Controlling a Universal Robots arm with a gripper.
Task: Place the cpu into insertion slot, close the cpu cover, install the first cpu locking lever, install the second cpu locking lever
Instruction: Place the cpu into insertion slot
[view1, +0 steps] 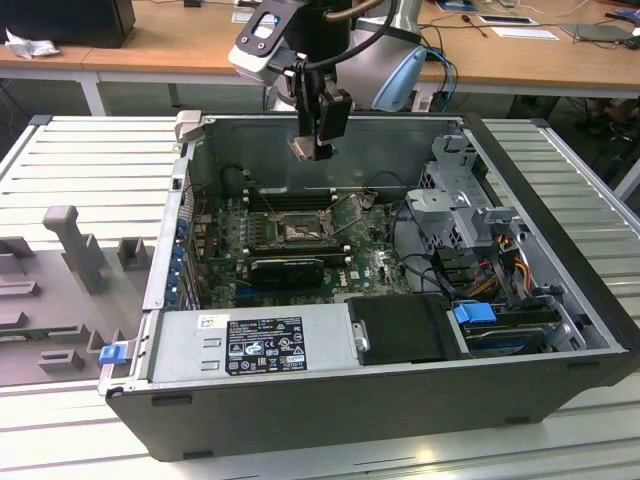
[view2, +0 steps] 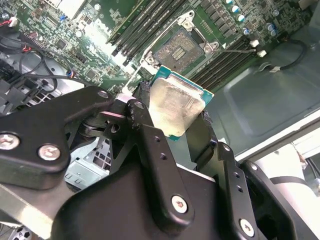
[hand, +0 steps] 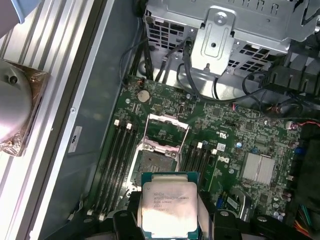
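Well, I had the gripper clamped on the cpu, held up clear of the insertion slot with its cpu cover standing open, so placing was the step in hand, and I judged it wanted the chip squared over that socket.

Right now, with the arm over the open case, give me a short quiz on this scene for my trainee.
1. True or false: the cpu already sits in the slot.
2. What do the fingers grip? A) the cpu B) a cable C) nothing
3. Fill in: over the slot, the cover stands ____ (open or shut).
Key: 1 false; 2 A; 3 open.
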